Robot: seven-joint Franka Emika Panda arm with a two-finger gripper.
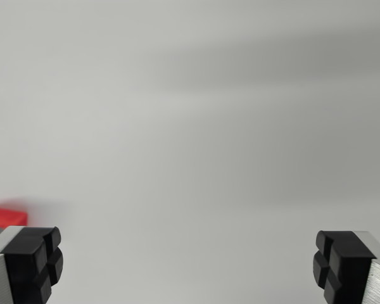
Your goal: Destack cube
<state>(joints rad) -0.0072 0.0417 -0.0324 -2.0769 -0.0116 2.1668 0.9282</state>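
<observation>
A red cube (6, 215) shows only as a small corner at the wrist view's left edge, just above and behind the left finger. My gripper (187, 266) is open, its two black-padded fingers (35, 259) far apart at the bottom corners, with nothing between them. The cube lies outside the gap, to the wrist view's left. Whether it rests on another cube is hidden.
A plain pale grey surface (196, 139) fills the rest of the view, with soft shadow bands across the upper half.
</observation>
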